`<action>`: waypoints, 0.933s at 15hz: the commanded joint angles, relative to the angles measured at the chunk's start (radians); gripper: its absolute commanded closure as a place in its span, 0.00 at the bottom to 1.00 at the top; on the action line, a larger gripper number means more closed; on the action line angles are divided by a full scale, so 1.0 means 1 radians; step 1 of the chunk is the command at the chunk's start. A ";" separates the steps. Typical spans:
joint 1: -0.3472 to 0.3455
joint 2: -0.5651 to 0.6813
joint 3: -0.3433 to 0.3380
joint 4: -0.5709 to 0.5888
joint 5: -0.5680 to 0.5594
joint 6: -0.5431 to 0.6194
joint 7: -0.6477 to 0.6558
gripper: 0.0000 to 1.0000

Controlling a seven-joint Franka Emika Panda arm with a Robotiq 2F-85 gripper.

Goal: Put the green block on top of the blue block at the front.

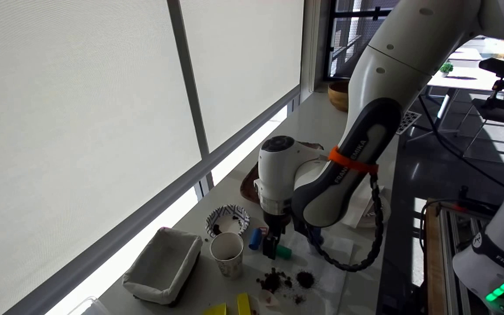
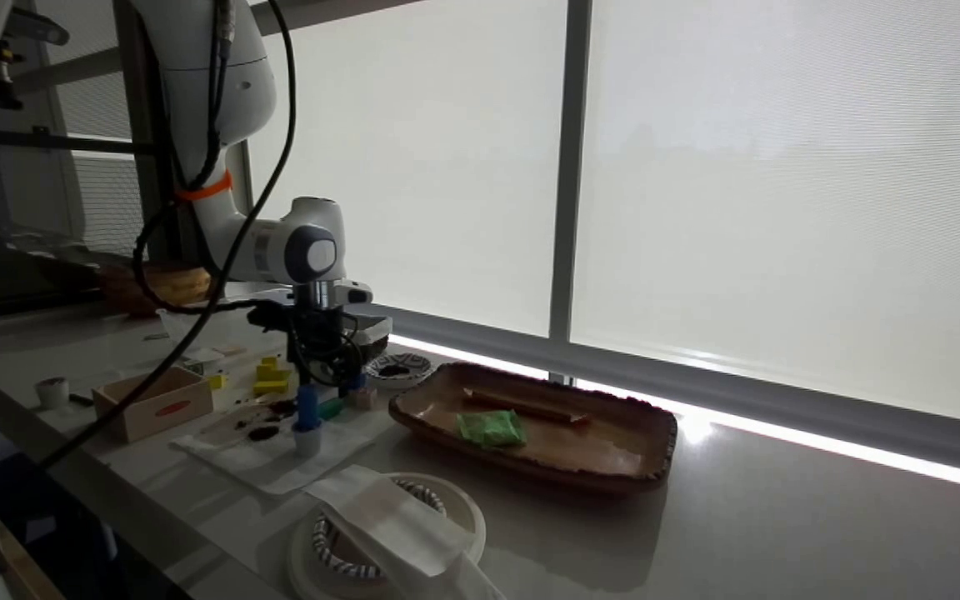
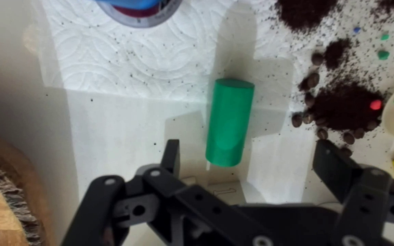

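Lying between dark grounds (image 3: 347, 107) and wooden tray (image 2: 601, 450) — green block (image 3: 230, 123), with pale cup (image 2: 307, 442) and wide-spread fingers (image 3: 172, 157) near.

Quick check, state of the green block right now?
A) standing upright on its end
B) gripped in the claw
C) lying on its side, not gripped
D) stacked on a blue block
C: the wrist view shows the green block lying on its long side, while the claw is open, its jaws apart with a visible gap on either side of the block.
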 commanded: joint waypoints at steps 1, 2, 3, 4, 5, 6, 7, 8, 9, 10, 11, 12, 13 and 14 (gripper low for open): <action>0.015 0.039 -0.008 0.030 -0.012 0.019 0.013 0.00; 0.015 0.046 -0.005 0.036 -0.008 0.019 0.010 0.00; 0.013 0.054 -0.003 0.039 -0.004 0.021 0.008 0.00; 0.015 0.060 -0.006 0.043 -0.005 0.024 0.011 0.00; 0.024 0.069 -0.018 0.049 -0.015 0.026 0.025 0.00; 0.027 0.077 -0.023 0.056 -0.017 0.028 0.032 0.00; 0.027 0.084 -0.024 0.062 -0.015 0.027 0.029 0.00; 0.027 0.091 -0.024 0.067 -0.013 0.027 0.027 0.05; 0.028 0.096 -0.026 0.072 -0.012 0.028 0.027 0.16; 0.030 0.100 -0.029 0.076 -0.014 0.030 0.029 0.32; 0.034 0.103 -0.033 0.080 -0.016 0.031 0.033 0.42; 0.036 0.106 -0.036 0.083 -0.017 0.032 0.035 0.49; 0.039 0.107 -0.039 0.084 -0.019 0.032 0.038 0.58; 0.042 0.108 -0.043 0.086 -0.020 0.030 0.042 0.65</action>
